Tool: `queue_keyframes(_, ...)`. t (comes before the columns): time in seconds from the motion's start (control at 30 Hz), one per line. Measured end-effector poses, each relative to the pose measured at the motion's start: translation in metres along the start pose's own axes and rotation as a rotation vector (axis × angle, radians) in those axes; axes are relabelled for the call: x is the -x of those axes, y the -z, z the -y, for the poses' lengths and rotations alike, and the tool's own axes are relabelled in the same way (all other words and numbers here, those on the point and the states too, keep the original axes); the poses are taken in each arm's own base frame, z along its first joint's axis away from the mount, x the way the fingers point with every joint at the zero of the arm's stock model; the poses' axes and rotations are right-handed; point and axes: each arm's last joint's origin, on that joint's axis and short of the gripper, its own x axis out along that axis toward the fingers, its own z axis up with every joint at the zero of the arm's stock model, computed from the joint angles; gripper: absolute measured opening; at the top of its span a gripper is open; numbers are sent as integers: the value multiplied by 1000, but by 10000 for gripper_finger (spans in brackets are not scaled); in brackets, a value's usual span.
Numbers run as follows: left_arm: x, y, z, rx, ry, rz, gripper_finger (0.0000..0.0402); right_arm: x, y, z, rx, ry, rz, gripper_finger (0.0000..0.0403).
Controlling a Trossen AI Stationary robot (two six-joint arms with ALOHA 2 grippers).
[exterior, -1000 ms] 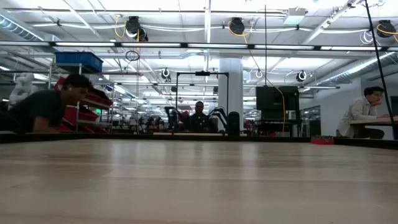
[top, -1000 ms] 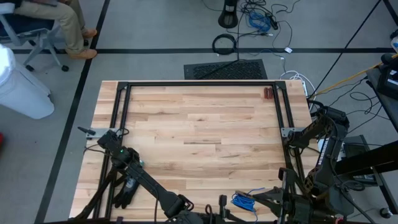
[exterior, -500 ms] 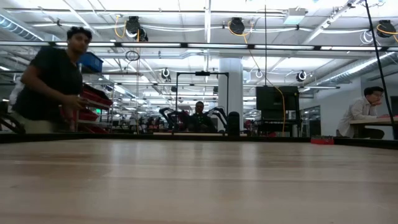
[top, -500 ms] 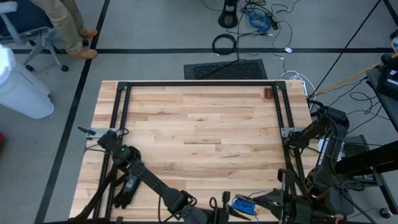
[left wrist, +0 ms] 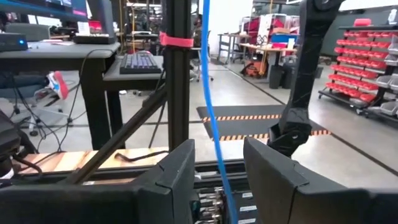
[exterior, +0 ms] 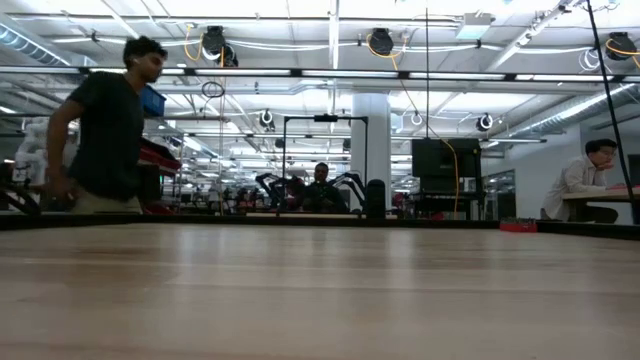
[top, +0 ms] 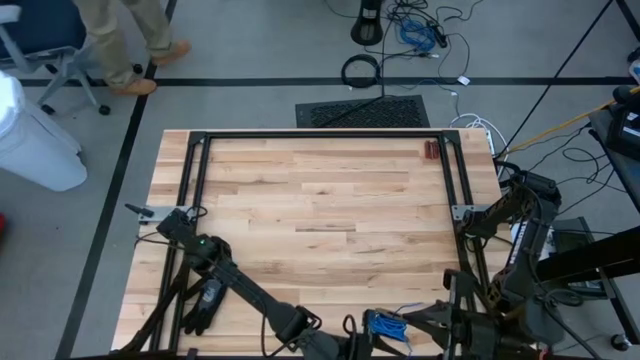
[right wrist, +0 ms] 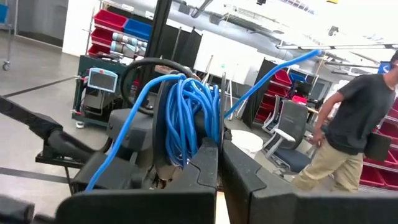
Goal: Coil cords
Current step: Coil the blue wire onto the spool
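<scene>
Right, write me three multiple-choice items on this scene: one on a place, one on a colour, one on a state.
1. Where on the table is the cord?
A. At the far edge
B. In the centre
C. At the near edge, between the two arms

2. What colour is the cord?
A. Blue
B. Red
C. Yellow

3. How does the left end effector stand?
A. Clamped fully shut
B. Open, with a strand of the cord running between its fingers
C. Holding a glove

Answers:
1. C, since the high view shows the bundle at the near edge, where both arms meet.
2. A, since the coil is bright blue in the high and right wrist views.
3. B, since the left wrist view shows a clear gap between the fingers, with the strand passing through it.
</scene>
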Motion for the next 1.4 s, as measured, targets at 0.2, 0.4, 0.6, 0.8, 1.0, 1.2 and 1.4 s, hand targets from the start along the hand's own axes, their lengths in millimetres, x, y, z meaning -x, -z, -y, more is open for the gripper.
queue_keyframes(0.2,-1,-1,-2,5,-4,14,143,-1,0,0,-2,2,0,0)
queue_keyframes(0.4,0,0,0,-1,-8,8,143,0,0,0,-1,2,-1,0)
queue_keyframes(0.6,1,1,3,-10,-7,0,143,0,0,0,0,0,0,0)
queue_keyframes(0.8,2,2,6,-14,-6,-10,143,0,0,0,0,1,-1,0)
queue_keyframes(1.0,2,3,5,-22,-17,-16,116,0,0,0,1,1,-1,0)
queue_keyframes(1.2,4,4,8,-86,-92,-26,28,2,0,-1,0,-3,-1,0)
queue_keyframes(1.4,8,7,14,-134,-131,-55,9,7,-1,-2,2,-15,0,0)
